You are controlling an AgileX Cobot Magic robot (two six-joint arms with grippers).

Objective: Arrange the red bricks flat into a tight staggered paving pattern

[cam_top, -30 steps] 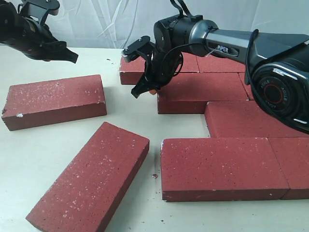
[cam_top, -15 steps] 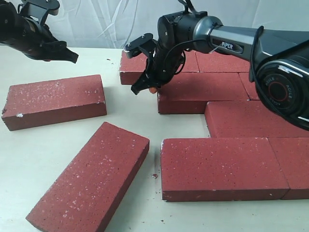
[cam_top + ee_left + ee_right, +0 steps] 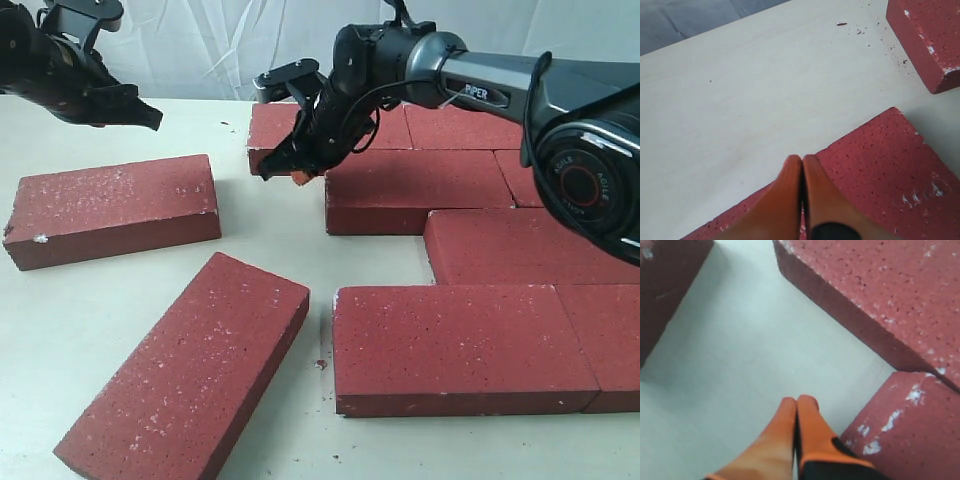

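Note:
Several red bricks lie flat: a staggered group on the right, from the back-row brick (image 3: 278, 135) to the front brick (image 3: 450, 345). Two lie loose on the left, one square-on (image 3: 115, 208) and one angled (image 3: 190, 365). My right gripper (image 3: 285, 175) is shut and empty, low at the back-row brick's left front corner. In the right wrist view its tips (image 3: 797, 401) hang over bare table beside a white-chipped brick corner (image 3: 910, 425). My left gripper (image 3: 150, 118) is shut, raised at the far left. Its tips (image 3: 802, 159) hover over a loose brick (image 3: 875, 165).
The pale tabletop (image 3: 270, 240) shows between the loose bricks and the paved group. Small red crumbs (image 3: 322, 364) lie by the front brick. A white cloth (image 3: 200, 50) hangs behind the table. Another brick corner (image 3: 927, 35) shows in the left wrist view.
My right gripper has moved back and to the left, from the second-row brick's corner to the back-row brick's left end. The left arm and the bricks have stayed put.

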